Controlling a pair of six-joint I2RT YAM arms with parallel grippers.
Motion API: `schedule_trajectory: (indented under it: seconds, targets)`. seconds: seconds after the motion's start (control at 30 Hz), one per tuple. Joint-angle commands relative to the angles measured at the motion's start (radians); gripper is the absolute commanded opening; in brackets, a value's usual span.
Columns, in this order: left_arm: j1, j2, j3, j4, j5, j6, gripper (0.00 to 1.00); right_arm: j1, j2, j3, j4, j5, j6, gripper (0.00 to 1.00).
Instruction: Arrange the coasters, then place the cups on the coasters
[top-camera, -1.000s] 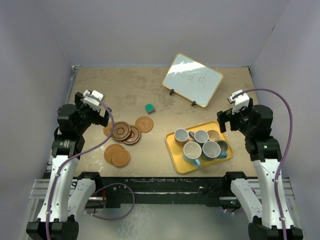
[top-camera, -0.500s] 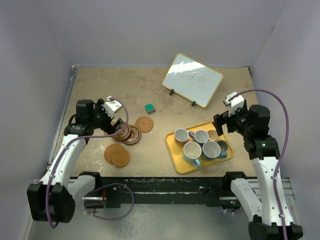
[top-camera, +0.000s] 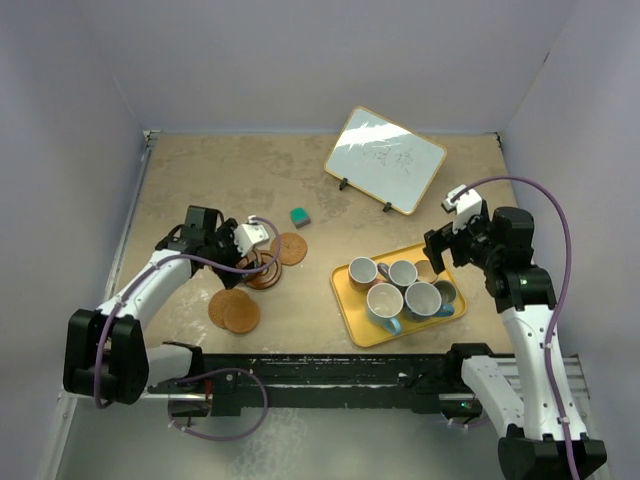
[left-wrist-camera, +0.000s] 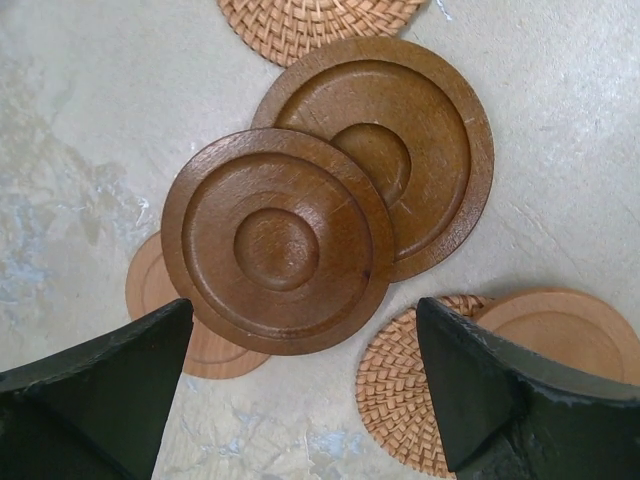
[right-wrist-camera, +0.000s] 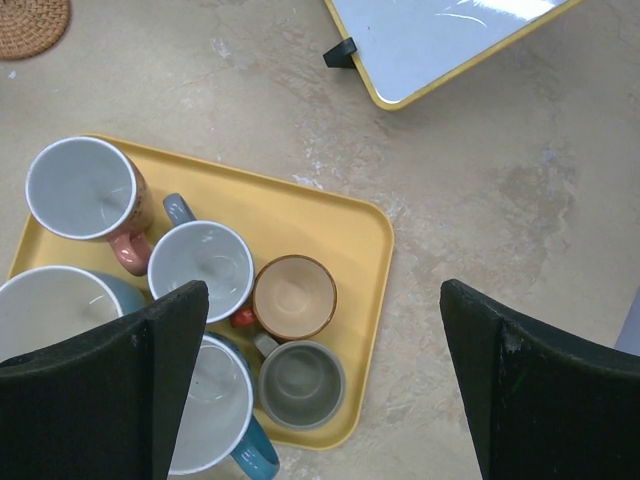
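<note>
Top external view: the left pincer hangs low over a loose cluster of coasters left of centre on the counter; its jaws stand wide apart with nothing held; one woven coaster lies just beside the cluster, and two more light discs lie overlapping nearer the arm bases; a teal block sits apart behind them; a whiteboard stands propped at the back. The right pincer hovers at the far right corner of the yellow tray, which holds all six cups packed close together.

Left wrist view: the spread fingers frame a dark ringed coaster that lies flat and overlaps a second dark coaster; a smooth orange-brown disc is partly covered at its left edge; a woven disc shows at the top, and another woven one lies partly under a smooth light disc at lower right; whether the fingers touch anything cannot be told.

Right wrist view: the fingers stand fully apart and empty above the tray's rim; upright inside are a pinkish cup, a small light blue cup, an orange-tan cup, a grey cup and two larger blue cups, touching one another.
</note>
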Motion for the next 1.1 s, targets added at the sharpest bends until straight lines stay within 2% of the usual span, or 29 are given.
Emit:
schedule_trajectory:
  seconds: [0.0, 0.43, 0.57, 0.73, 1.07]
  targets:
    - [-0.009, 0.032, -0.002, 0.005, 0.019, 0.047, 0.89, 0.003, 0.002, 0.001, 0.0, -0.023, -0.02, 1.0]
    - [-0.021, 0.131, -0.035, 0.112, -0.088, 0.041, 0.86, 0.011, 0.009, -0.002, -0.008, -0.028, -0.032, 1.0]
    - [-0.022, 0.188, -0.013, 0.138, -0.11, 0.046, 0.79, 0.011, 0.014, -0.004, -0.008, -0.022, -0.035, 1.0]
    - [-0.022, 0.289, 0.071, 0.125, -0.092, 0.051, 0.63, 0.01, 0.022, -0.009, -0.003, -0.009, -0.04, 1.0]
    - [-0.022, 0.522, 0.304, 0.094, -0.015, 0.024, 0.46, 0.01, 0.035, -0.017, 0.003, 0.01, -0.05, 1.0]
